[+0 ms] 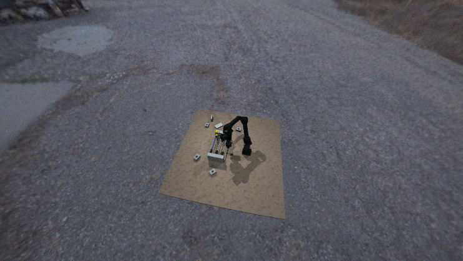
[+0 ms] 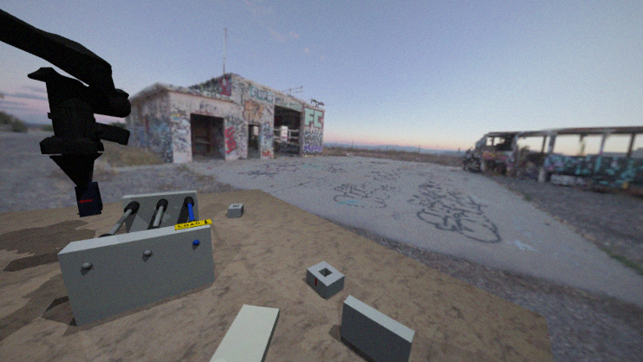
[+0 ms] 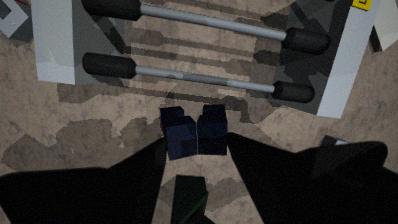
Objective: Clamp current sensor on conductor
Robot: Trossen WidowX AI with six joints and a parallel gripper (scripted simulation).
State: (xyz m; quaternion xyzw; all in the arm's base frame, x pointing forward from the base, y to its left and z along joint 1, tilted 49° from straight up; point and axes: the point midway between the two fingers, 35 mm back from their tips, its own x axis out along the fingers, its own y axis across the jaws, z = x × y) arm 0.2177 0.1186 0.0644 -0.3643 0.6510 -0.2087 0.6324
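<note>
The dark blue split-core sensor (image 2: 89, 206) (image 3: 212, 137) is off the table. My gripper (image 1: 228, 145) (image 2: 85, 183) (image 3: 197, 140) is shut on it from both sides and points down. A seam shows between its two halves in the wrist view; whether it is latched I cannot tell. A red mark is on its side, direction unclear. The LOAD conductor is the blue rod (image 1: 214, 143) (image 2: 191, 212), at the far side of the rack from the sensor. The yellow LOAD marker (image 1: 217, 132) (image 2: 193, 224) (image 3: 362, 4) is on one end wall. The sensor is beside the rack, round no rod.
The rack's grey end wall (image 1: 215, 157) (image 2: 144, 281) (image 3: 345, 65) stands upright. Two grey rods (image 3: 215, 22) (image 3: 205, 79) lie between the sensor and the blue one. Several grey blocks with holes (image 1: 212, 172) (image 2: 330, 283), a pale plate (image 2: 247, 332) and an upright slab (image 2: 375, 330) are around it.
</note>
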